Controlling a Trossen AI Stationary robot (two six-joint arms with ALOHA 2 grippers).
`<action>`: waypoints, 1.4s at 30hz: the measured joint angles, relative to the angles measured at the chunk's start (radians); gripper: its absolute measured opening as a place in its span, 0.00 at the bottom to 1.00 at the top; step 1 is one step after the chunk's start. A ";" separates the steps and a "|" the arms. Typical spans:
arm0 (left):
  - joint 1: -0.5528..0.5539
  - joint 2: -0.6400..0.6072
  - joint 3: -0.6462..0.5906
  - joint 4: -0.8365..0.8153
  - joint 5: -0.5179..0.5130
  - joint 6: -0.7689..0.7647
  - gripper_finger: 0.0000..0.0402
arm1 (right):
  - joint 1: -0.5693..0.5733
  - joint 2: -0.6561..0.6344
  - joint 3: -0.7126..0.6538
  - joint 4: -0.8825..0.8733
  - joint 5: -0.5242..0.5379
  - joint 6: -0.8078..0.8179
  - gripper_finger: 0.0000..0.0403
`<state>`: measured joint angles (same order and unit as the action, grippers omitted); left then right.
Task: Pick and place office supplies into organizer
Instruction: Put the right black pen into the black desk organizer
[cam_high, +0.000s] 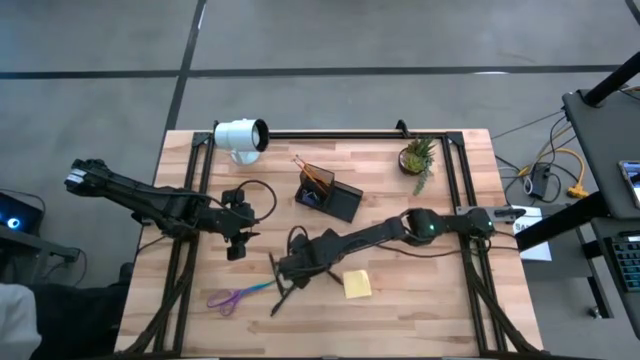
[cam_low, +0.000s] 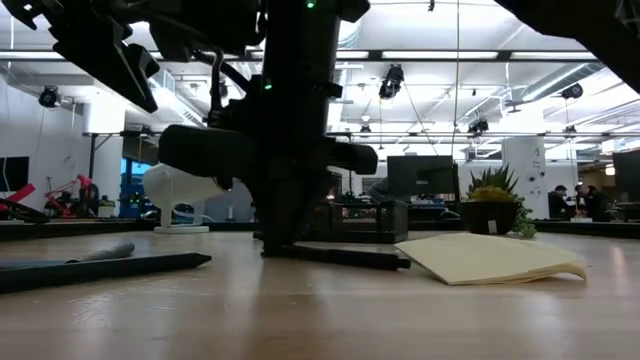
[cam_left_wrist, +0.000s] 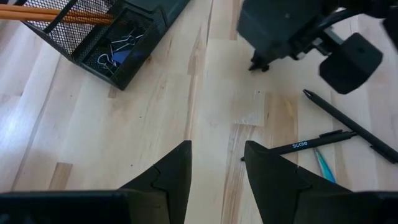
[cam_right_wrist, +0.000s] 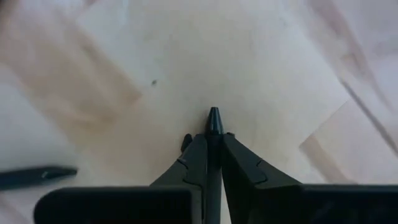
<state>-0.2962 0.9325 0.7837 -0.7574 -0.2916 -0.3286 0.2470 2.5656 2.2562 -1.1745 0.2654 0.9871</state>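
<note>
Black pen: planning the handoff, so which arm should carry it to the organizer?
Right: its fingers are shut on the pen. The left gripper is open, holding nothing.

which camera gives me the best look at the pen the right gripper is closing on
The right wrist view: the black pen sits pinched between the right gripper, tip poking out. The high view shows it as a thin line, the low view lying on the table, and the left wrist view partly.
</note>
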 joint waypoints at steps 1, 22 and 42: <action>0.000 0.000 0.000 0.000 0.000 0.000 0.33 | -0.005 0.000 0.001 0.001 0.001 0.003 0.04; 0.000 -0.012 -0.004 0.092 -0.088 -0.003 0.33 | -0.043 -0.190 0.096 0.002 0.600 0.284 0.03; 0.056 -0.100 -0.088 0.698 -0.128 0.095 0.42 | -0.039 -0.373 0.094 0.428 0.796 -0.183 0.03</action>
<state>-0.2405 0.8323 0.6962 -0.0591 -0.4194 -0.2335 0.2078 2.1930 2.3505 -0.7463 1.0612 0.8041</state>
